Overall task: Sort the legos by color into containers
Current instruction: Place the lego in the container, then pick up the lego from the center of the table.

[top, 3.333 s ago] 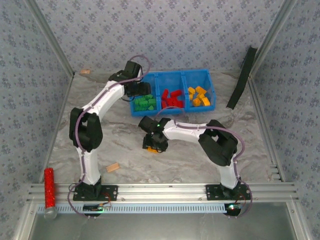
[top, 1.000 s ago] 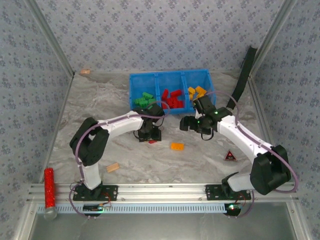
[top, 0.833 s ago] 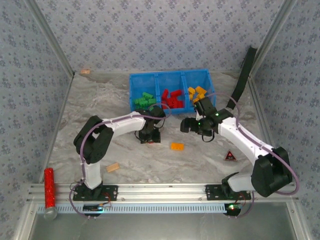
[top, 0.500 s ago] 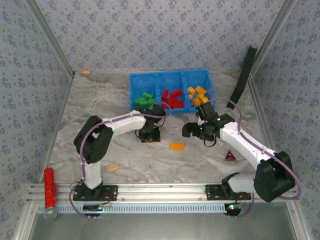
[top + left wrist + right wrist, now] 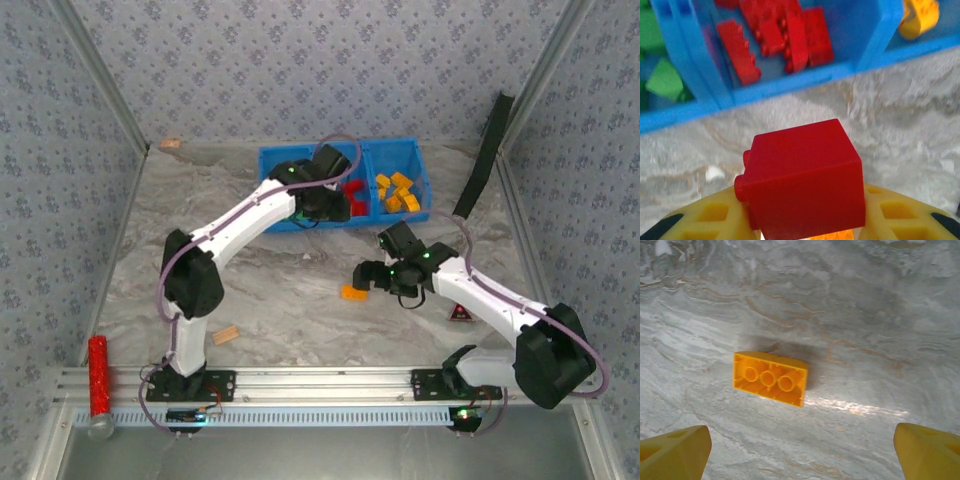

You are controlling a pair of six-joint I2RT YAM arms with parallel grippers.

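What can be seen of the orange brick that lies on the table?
The orange brick is a rectangular piece of shiny plastic. It lies upside down on the marbled table, its hollow underside with three round tubes facing up. Only the table touches it; the open right gripper is aimed at it without contact.

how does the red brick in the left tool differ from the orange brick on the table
The red brick is clamped in the left tool; the orange brick lies free on the table under the open right tool. The red brick's studs point sideways; the orange brick shows its hollow underside. The red brick looks blocky, the orange brick longer and flatter. Both are plastic bricks not yet in the blue tray.
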